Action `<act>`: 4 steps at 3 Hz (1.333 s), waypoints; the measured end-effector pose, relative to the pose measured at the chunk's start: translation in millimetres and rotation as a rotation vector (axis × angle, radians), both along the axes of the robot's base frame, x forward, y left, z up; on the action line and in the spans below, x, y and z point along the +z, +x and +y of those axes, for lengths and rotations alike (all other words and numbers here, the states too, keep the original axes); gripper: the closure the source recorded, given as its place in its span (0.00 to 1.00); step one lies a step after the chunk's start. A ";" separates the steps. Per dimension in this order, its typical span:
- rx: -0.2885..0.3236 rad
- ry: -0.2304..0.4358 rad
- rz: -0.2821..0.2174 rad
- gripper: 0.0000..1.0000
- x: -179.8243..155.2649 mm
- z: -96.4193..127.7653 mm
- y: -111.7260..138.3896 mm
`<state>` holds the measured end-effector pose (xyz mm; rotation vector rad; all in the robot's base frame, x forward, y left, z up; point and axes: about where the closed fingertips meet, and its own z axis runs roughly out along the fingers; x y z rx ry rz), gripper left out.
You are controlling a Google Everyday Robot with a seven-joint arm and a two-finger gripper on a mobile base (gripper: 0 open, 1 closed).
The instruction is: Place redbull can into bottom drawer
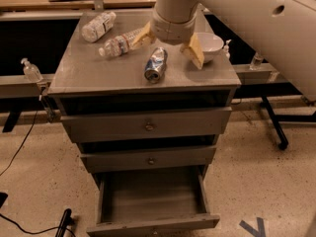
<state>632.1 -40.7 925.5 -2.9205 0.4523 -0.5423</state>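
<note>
Bottom drawer (150,194): pulled out, lowest of three.
Redbull can (155,64): dented, lying on its side on the desk (89,70).
Claw (167,53): spread wide, holding nothing, just above the can, seemingly not touching it.
Bottles (118,43): two, lying behind the can.
Bowl (211,42): white, far right.

The redbull can (155,64) lies on its side on the cabinet (89,75), on the top surface, near the front edge and about midway across. It is a slim silver-and-blue metal can, dented along its body. Its shiny round end faces the cabinet's front and its length points toward the cabinet's back. The gripper (169,42) hangs spread wide over the cabinet's top, just behind and above the can, not touching it. The bottom drawer (101,201), the lowest of the cabinet's three, is grey metal and stands pulled well out from the cabinet's front, its inside floor showing.
</note>
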 end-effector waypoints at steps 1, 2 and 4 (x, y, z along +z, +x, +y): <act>0.133 0.003 -0.050 0.00 -2.5 2.6 36.4; 0.212 0.005 -0.046 0.00 -22.1 8.8 65.0; 0.228 -0.048 0.019 0.14 -71.0 9.0 100.5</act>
